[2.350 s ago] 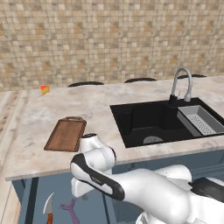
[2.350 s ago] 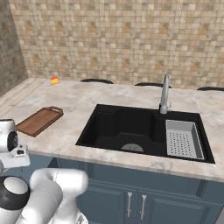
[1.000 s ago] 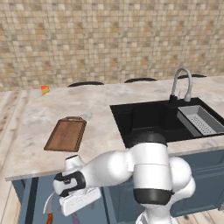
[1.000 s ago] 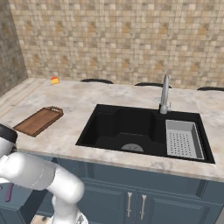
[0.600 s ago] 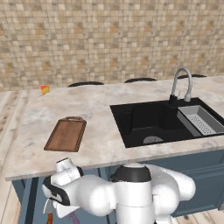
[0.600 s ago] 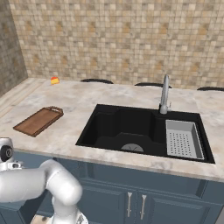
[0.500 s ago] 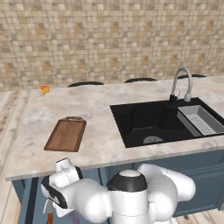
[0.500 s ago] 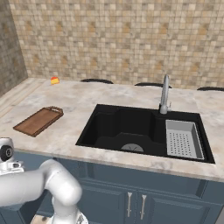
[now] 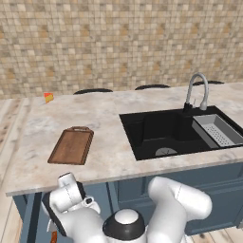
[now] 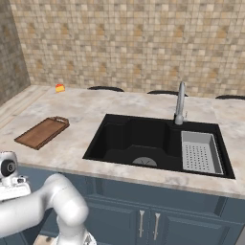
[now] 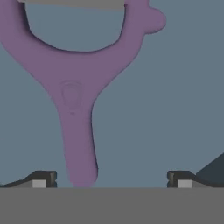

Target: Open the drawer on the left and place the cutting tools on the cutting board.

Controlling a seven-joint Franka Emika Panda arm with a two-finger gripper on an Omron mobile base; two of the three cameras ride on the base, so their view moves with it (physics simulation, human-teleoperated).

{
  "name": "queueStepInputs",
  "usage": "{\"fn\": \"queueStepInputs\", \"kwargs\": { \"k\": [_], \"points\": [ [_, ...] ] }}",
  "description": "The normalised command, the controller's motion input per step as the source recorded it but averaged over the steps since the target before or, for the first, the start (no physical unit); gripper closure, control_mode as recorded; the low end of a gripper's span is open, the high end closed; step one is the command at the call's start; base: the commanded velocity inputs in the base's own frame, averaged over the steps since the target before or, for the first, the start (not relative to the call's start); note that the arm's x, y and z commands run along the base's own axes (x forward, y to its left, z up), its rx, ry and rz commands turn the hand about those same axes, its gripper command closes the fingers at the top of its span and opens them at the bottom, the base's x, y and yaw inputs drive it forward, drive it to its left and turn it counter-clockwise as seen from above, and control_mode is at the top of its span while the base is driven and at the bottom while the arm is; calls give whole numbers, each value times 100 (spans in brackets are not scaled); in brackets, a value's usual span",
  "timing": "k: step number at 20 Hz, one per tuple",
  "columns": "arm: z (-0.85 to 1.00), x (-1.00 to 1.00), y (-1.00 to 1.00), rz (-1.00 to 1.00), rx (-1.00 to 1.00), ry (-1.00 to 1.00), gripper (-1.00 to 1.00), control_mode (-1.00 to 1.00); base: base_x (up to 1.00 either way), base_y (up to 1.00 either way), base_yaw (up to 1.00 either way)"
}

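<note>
The table (image 9: 109, 118) is carrying the cutting board (image 9: 72, 145), which is lying flat and bare near the table's left front corner, its handle loop pointing toward the tiled wall. From the right base camera the same board (image 10: 42, 132) is sitting well to the left of the black sink (image 10: 143, 139), with nothing on it, so by my reading none of the tools has been delivered yet. A small orange wedge (image 9: 48, 97) is resting far behind the board, near the table's back edge.

The arm is reaching down below the table's front edge, left of the blue cabinet doors (image 10: 143, 220), which suggests it is working inside the drawer under the board; the drawer itself is hard to make out in the base views. A scrap of red-brown (image 9: 53, 236) is showing low beside the arm, possibly the knife handle, though I cannot tell for sure.

In the hand camera the purple tool (image 11: 78, 96) is lying on a flat blue-grey surface, its stem running down between the two dark fingers (image 11: 43, 178) and its forked head spreading away from them. The fingers are spread wide and released, grasping nothing, with the stem nearer one finger than the other.

The step in hand looks like the pickup of the purple tool. The next move probably calls for centring on the stem, lowering, clenching on it, then lifting clear and carrying it up onto the board.
</note>
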Motion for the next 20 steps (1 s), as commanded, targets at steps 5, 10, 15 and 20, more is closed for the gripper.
{"fn": "queueStepInputs", "kwargs": {
  "k": [5, 10, 15, 20],
  "points": [
    [-25, 9, 25, 0, -2, 0, -100, -100, 0, 0, 0],
    [-21, 3, 32, -2, 0, 0, -100, -100, 0, 0, 0],
    [-14, 1, 32, -2, 0, 0, -100, -100, 0, 0, 0],
    [-25, 0, 21, -1, -1, 0, -100, -100, 0, 0, 0]
  ]
}}
